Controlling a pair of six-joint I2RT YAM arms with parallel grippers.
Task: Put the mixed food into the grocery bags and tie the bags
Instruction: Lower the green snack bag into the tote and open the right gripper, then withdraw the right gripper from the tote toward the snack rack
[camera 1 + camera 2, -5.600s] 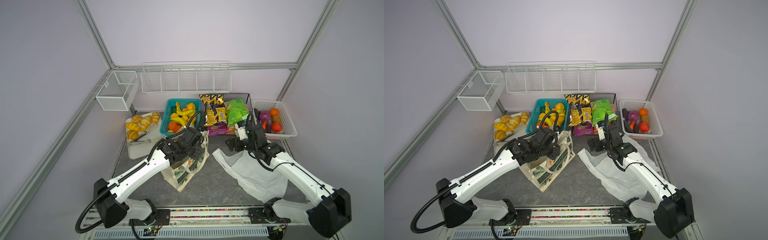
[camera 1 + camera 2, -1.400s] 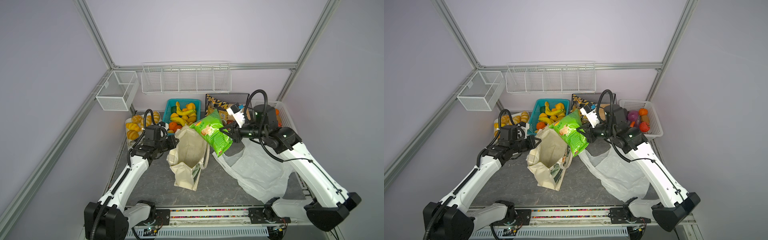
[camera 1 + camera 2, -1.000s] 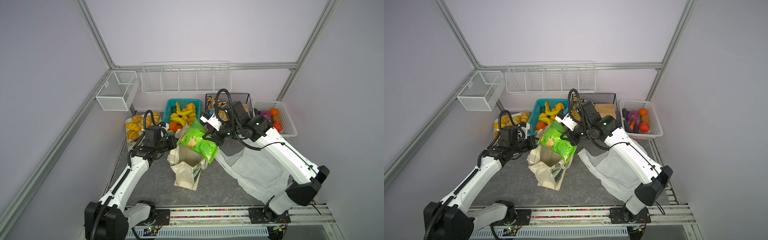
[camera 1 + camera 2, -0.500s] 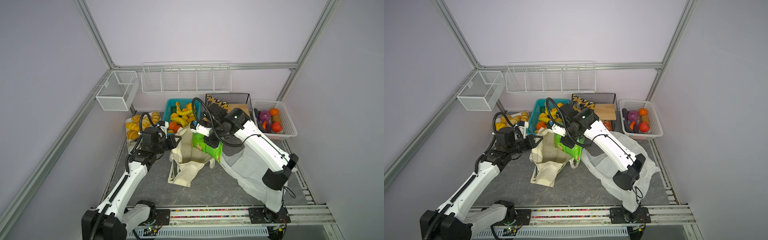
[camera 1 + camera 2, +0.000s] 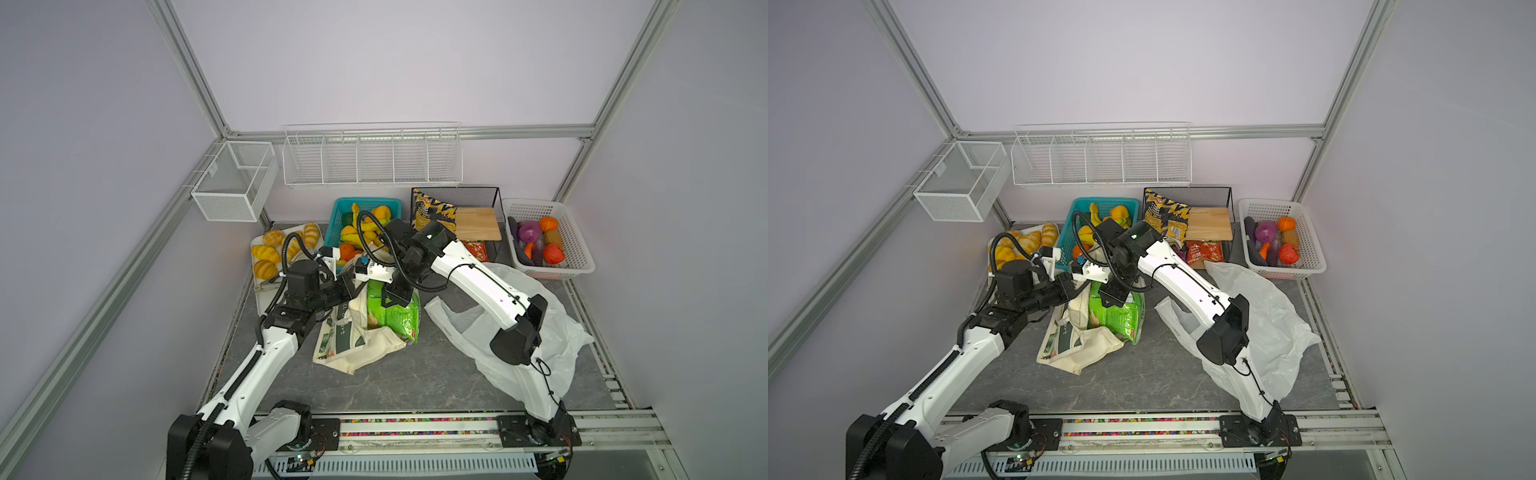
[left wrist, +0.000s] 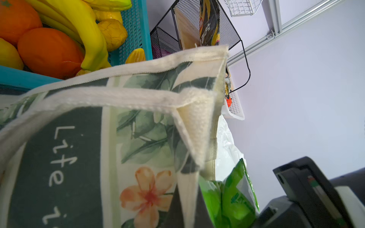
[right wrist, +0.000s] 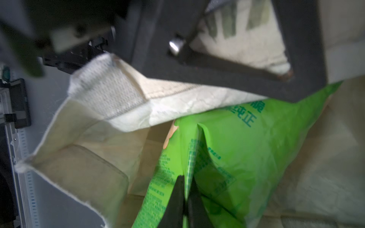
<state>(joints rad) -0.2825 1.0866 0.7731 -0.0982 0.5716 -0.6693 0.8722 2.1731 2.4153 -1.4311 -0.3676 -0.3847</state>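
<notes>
The green bag (image 5: 392,313) sits partly inside the mouth of the tote (image 5: 357,347), near the middle of the table (image 5: 415,384). How deep it reaches I cannot tell. It looks light and air-puffed, with a slick, crinkly film and probably brittle contents. It is better held by a flat seam or sealed end than squeezed across the belly. The right claw (image 7: 186,183) does just that: in the right wrist view its tips are pressed together on the raised back seam. The right arm reaches across the middle from the front right corner. Its elbow is up over the plastic bag (image 5: 552,328), its wrist is bent, and the claw points down into the tote. The tote is soft canvas and would likely sag shut if let go. The left claw (image 5: 351,286) is clamped on its rim on the side facing the left edge and holds the mouth up. The left arm stretches up from the front left corner with its wrist about level. The zigzag bag (image 5: 432,210) stands in the rack at the back edge, not yet packed.
</notes>
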